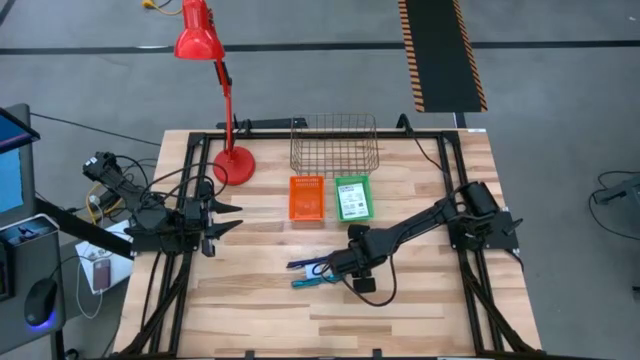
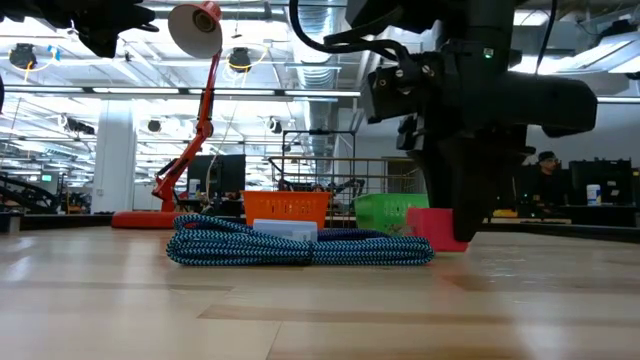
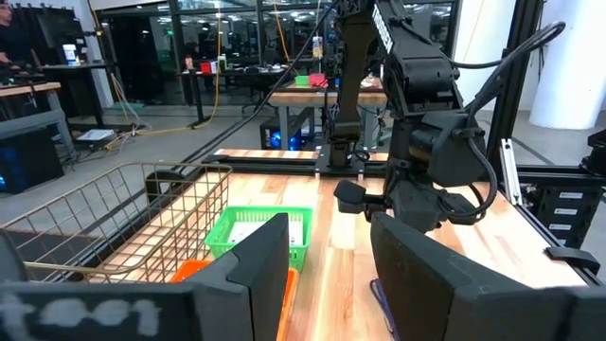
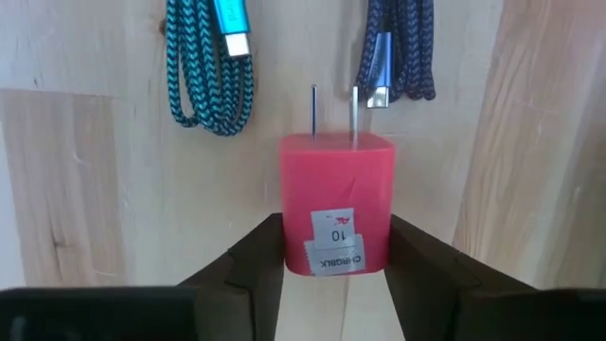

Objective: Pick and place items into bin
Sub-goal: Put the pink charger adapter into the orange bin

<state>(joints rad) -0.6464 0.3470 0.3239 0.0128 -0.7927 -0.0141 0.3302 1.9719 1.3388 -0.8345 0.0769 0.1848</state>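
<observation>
A pink-red charger block [image 4: 336, 213] with two metal prongs and a white label sits between the fingers of my right gripper [image 4: 336, 248], which is shut on it near the table's middle [image 1: 335, 268]. In the low view the block [image 2: 437, 228] shows below that gripper, at or just above the tabletop. A coiled teal braided cable [image 4: 210, 66] and a dark blue one [image 4: 396, 52] lie flat on the wood just past the prongs, with a small white block between them. My left gripper [image 1: 225, 218] waits open at the table's left side. My right gripper pinches the charger block by its two opposite side faces [image 4: 289, 237] at the end away from the prongs, one finger [image 4: 256, 256] on each side. The fingers come from above, slanting in from the table's right. I cannot tell whether the block is lifted clear.
A wire basket [image 1: 333, 145] stands at the far middle, with an orange bin [image 1: 307, 197] and a green bin [image 1: 352, 197] side by side in front of it. A red desk lamp [image 1: 232, 165] stands on its base at the far left. Bare wood lies toward the near edge.
</observation>
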